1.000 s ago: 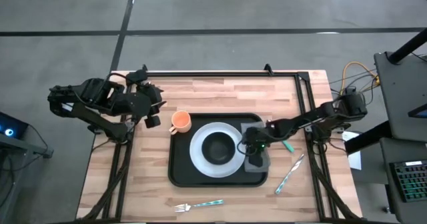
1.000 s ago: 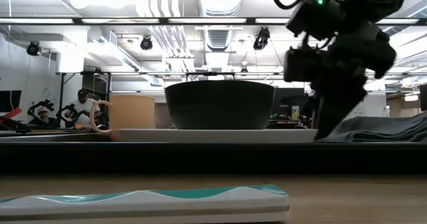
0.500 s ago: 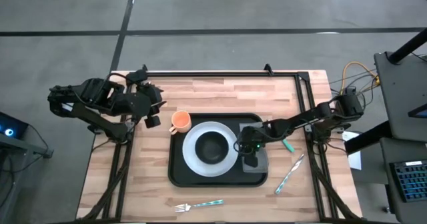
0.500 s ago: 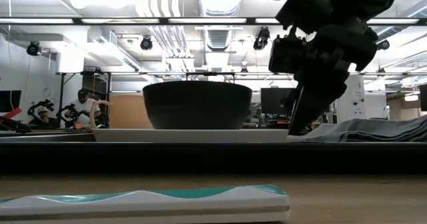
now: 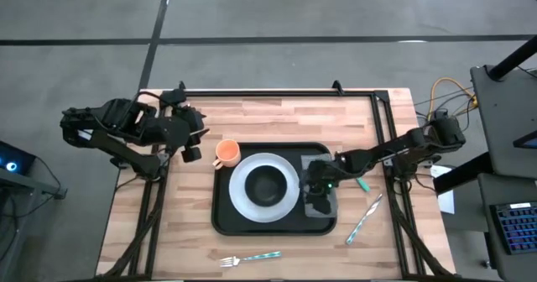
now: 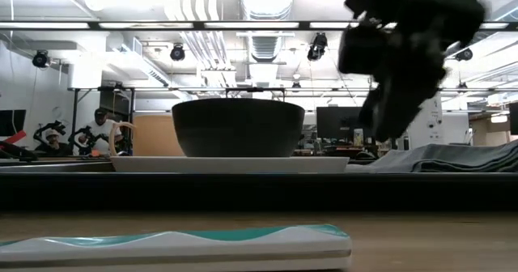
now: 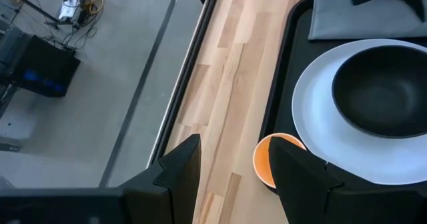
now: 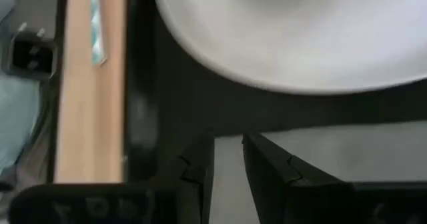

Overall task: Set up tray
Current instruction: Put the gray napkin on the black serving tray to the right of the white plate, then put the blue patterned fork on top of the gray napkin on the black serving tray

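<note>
The black tray (image 5: pixel 220 206) lies in the middle of the wooden table. On it rests a white plate (image 5: pixel 243 200) carrying a black bowl (image 5: pixel 267 184), and a folded grey napkin (image 5: pixel 327 205) lies flat at the tray's right end. An orange cup (image 5: pixel 227 154) stands at the tray's far left corner. My right gripper (image 5: pixel 312 185) hovers over the napkin's left edge beside the plate, fingers drawn almost together and holding nothing (image 8: pixel 228 144). My left gripper (image 5: pixel 195 152) waits open, raised above the table's far left part.
A fork with a teal handle (image 5: pixel 250 258) lies near the table's front edge. Another teal-handled utensil (image 5: pixel 365 217) and a small teal piece (image 5: pixel 362 182) lie right of the tray. A black rail (image 5: pixel 277 92) runs along the far edge. A person (image 6: pixel 101 130) shows far behind the table.
My right gripper went toward the table's left, its fingers low against the plate, and the plate with the bowl slid a little left in the tray, toward the cup. The gripper then rose and drew back toward the right, over the napkin.
</note>
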